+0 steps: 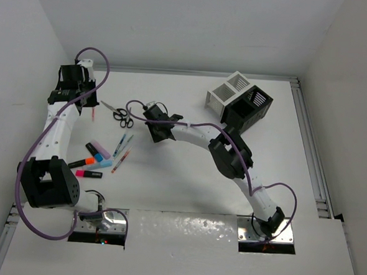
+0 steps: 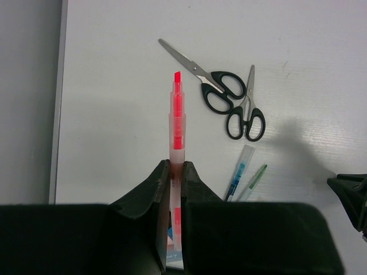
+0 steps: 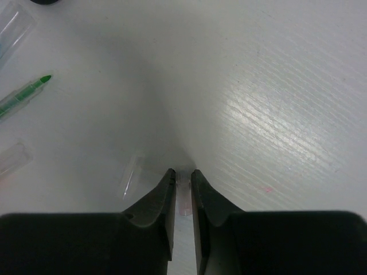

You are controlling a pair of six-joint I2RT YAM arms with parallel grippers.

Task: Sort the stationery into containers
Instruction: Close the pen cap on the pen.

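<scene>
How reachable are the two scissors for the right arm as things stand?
Probably yes. The right gripper sits just beside the scissors, with bare table between. But its jaws are nearly closed around a small pale piece, so it would have to open first.

The thin red-tipped pen (image 2: 177, 123) has a translucent, glossy plastic barrel. The larger black-handled scissors (image 2: 203, 77) show bright, polished metal blades and smooth, shiny plastic loops. The white table (image 3: 275, 103) carries a fine lined grain (softly sheened where light falls). The left gripper (image 2: 176, 167) is matt black plastic.
</scene>
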